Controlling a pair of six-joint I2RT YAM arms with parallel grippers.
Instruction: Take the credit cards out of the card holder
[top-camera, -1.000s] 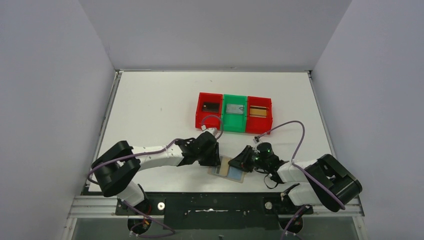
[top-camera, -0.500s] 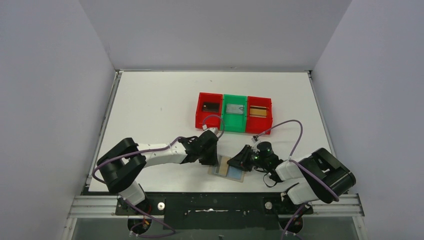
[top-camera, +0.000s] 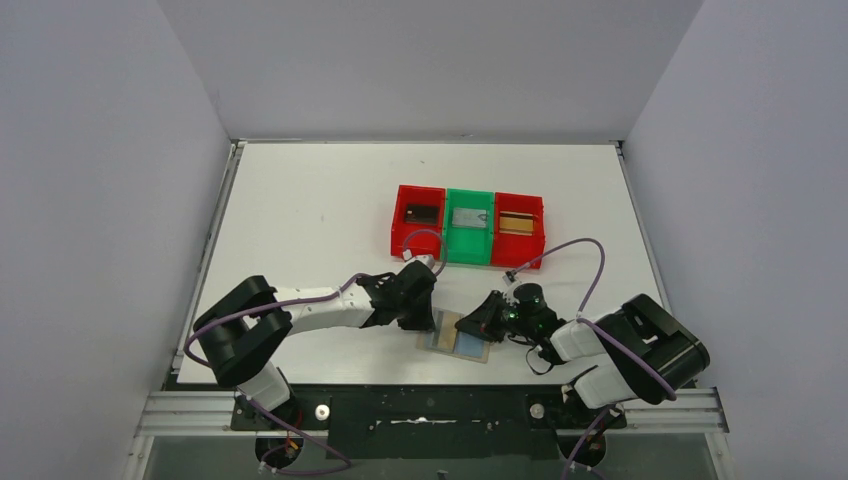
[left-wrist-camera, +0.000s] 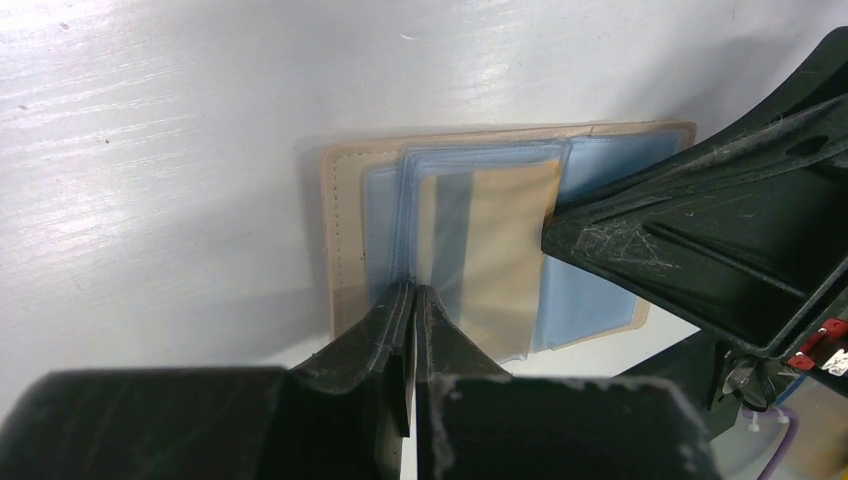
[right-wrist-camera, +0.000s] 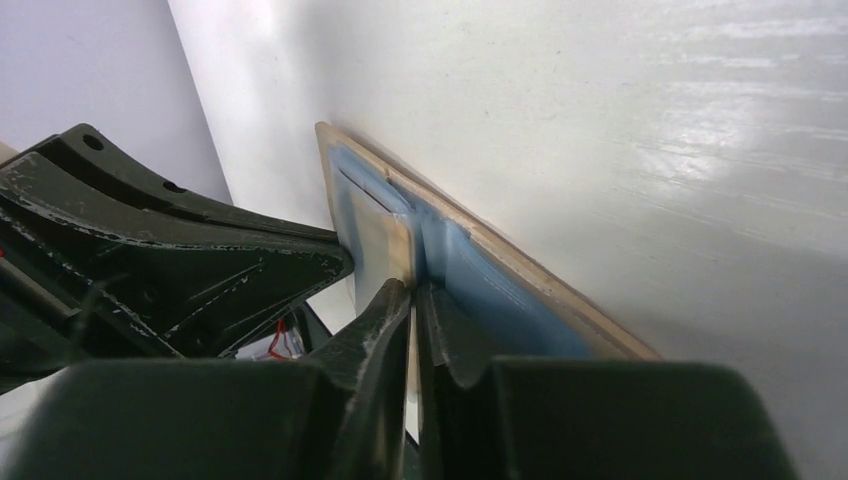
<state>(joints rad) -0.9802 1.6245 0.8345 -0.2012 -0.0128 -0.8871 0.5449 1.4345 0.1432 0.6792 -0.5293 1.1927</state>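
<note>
The card holder lies open on the table near the front edge, tan outside with pale blue-grey panels. A tan credit card with a dark stripe sits in its lifted middle sleeve. My left gripper is shut on the near edge of that sleeve at the holder's left side. From the right, my right gripper is pinched shut on the tan card's edge, right at the holder. Its black finger fills the right of the left wrist view.
A row of three small trays stands behind the grippers: red, green, red, each with a card-like item inside. Purple cables loop over both arms. White walls close in the table on three sides.
The left gripper's jaws have shut on the sleeve edge. The right gripper's jaws have narrowed onto the card. The left arm's elbow shifted slightly right; the holder has stayed in place.
</note>
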